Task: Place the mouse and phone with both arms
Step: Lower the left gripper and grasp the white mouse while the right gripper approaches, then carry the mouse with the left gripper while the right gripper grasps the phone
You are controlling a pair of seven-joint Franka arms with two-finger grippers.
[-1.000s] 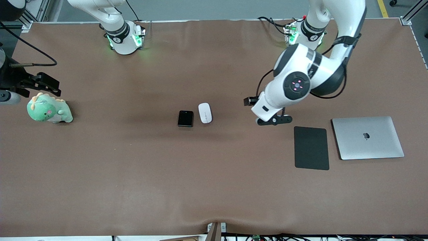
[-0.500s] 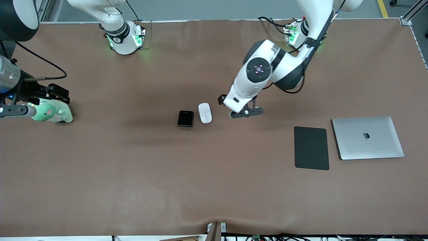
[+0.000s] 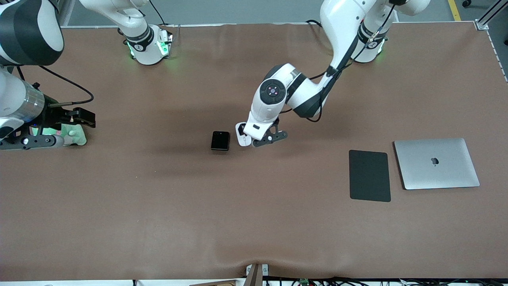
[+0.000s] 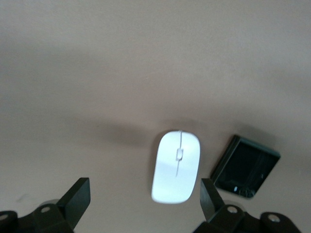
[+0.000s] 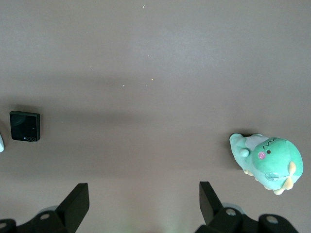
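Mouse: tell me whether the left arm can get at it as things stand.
Probably yes. The left end effector hangs open right over the mouse; the phone lies beside it, apart, leaving room.

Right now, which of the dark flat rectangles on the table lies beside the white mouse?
The small glossy black phone, lying apart beside the white oval mouse; the larger matte dark-grey pad lies beside the silver laptop.
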